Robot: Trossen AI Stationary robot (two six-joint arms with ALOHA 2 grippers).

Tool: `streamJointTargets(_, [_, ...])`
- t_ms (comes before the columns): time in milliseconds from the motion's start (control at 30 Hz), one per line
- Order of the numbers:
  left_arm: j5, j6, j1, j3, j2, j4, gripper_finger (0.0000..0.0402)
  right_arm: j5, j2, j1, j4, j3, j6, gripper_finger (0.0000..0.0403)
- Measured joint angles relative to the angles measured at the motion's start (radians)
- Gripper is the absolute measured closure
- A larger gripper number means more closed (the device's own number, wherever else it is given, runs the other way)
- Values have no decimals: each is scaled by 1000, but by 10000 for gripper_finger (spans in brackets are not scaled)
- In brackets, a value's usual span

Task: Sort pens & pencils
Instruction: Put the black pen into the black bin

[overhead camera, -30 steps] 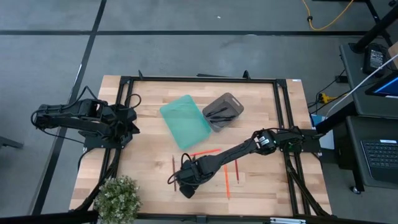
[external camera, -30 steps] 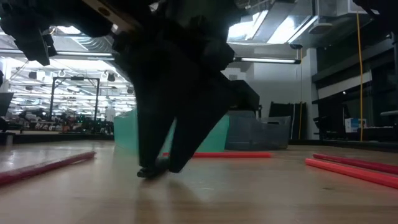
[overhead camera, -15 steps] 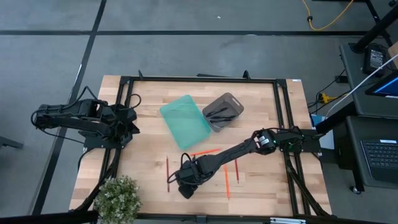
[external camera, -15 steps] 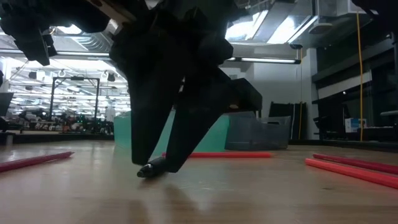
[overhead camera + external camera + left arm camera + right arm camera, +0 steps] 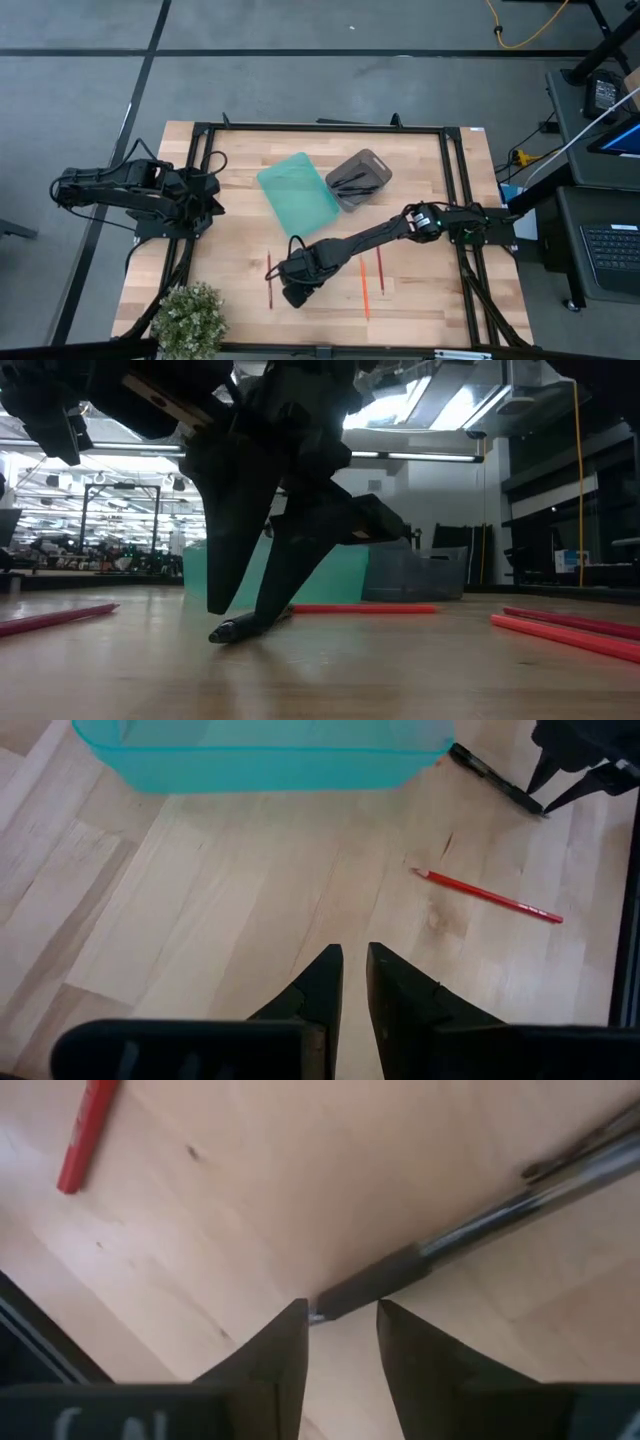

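A black pen point(image 5: 440, 1245) lies flat on the wood near the teal bin point(image 5: 298, 195); the low view shows it too point(image 5: 245, 627). My right gripper point(image 5: 342, 1325) points down at it, open by a narrow gap, with its fingers on either side of the pen's tip end. Orange-red pencils lie flat on the table: one left of the gripper point(image 5: 269, 280), others to its right point(image 5: 364, 288). More pens lie in the grey bin point(image 5: 358, 180). My left gripper point(image 5: 355, 970) waits slightly open by the table's left edge. My right gripper comes from above with one finger point(image 5: 285, 1345) on each side of the pen's tip point(image 5: 318, 1316). The tip lies right beside that finger, and I cannot tell whether it touches. The pen lies flat on the table.
The teal bin and the grey bin stand side by side toward the far edge. A potted plant point(image 5: 190, 318) sits at the near left corner. A dark frame point(image 5: 455, 190) runs round the table. Bare wood lies between the left arm and the pencils.
My right gripper has shifted a little toward the far edge and the teal bin. The fingertips still stand apart. The pen's tip rests on the wood. The pencil left of the gripper has slid toward the table's left edge.
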Motion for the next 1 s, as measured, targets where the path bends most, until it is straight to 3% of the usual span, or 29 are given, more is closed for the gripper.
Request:
streamJointTargets(833, [0, 26, 0, 0, 0, 0, 358, 15, 0, -3, -58, 2, 136, 280])
streamJointTargets(1000, [-13, 26, 0, 0, 0, 0, 358, 21, 0, 11, 15, 2, 164, 280])
